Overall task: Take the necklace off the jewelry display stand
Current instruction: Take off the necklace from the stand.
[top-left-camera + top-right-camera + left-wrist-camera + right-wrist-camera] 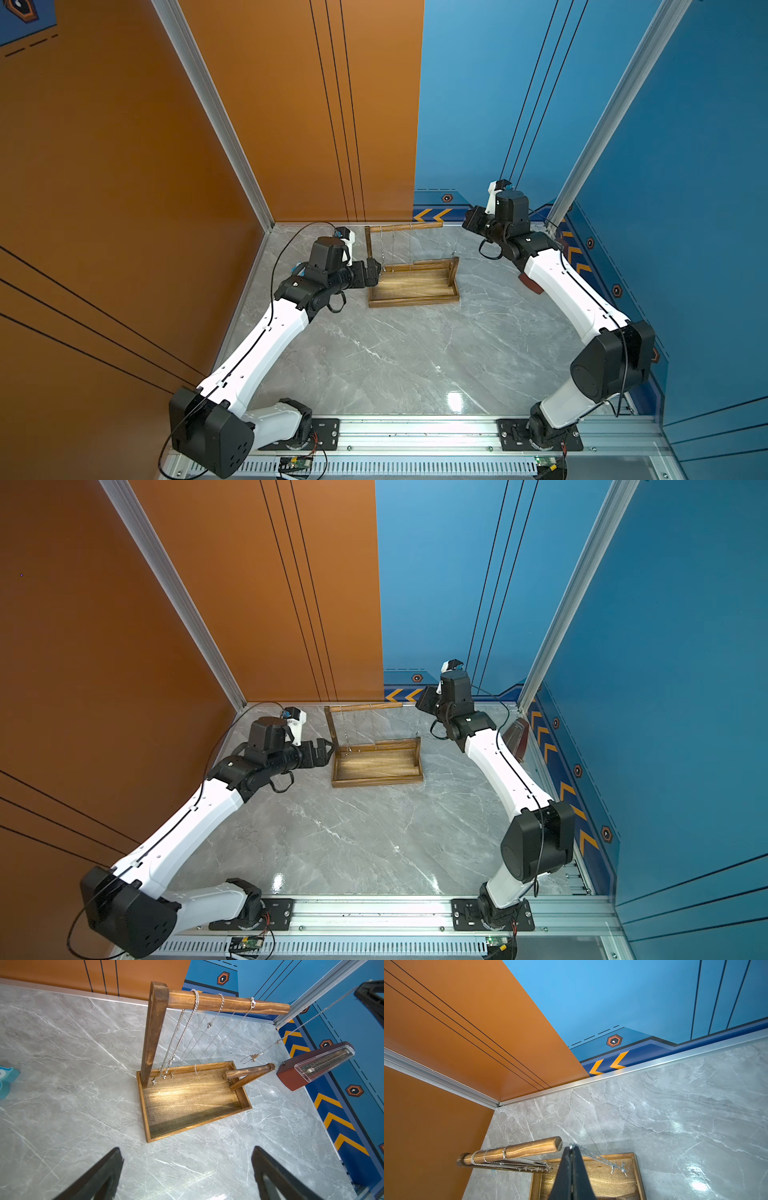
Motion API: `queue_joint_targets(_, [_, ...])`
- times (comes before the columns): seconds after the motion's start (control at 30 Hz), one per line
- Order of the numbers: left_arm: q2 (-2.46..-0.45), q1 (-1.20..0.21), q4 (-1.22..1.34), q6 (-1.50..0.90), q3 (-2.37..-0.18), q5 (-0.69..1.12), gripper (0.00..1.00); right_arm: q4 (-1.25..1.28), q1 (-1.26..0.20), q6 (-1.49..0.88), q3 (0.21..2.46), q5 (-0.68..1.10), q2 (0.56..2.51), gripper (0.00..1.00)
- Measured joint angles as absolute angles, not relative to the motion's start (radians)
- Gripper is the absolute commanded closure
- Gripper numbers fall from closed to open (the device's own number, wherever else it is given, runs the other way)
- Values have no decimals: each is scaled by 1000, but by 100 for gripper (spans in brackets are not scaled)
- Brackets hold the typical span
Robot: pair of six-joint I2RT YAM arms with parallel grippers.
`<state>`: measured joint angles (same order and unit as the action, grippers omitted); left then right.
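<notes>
One necklace looks clear of the rod. Its chain runs from the right gripper, fingers pinched tight on it, down past the rod's free end. The pendant hangs close to the low peg at the tray corner. Three other chains hang on the rod.

Stand: upright at the back of the table, between the two grippers. Left gripper: fingers wide, empty, just beside the post.

Judgement: lift-off essentially done. What is left is drawing the dangling end away from the stand and setting it down.

Room: the back wall is close behind the stand, and the metronome sits near the right arm. The peg is a snag risk for the pendant. Open table lies in front of the tray.
</notes>
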<state>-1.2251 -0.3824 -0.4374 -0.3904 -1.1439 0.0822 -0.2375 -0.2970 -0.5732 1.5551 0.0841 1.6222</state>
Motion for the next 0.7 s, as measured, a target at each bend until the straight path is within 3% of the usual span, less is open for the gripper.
queue_joint_targets(0.7, [-1090, -418, -377, -275, -1080, -27, 2, -311, -234, -570, 1543, 144, 1384, 100])
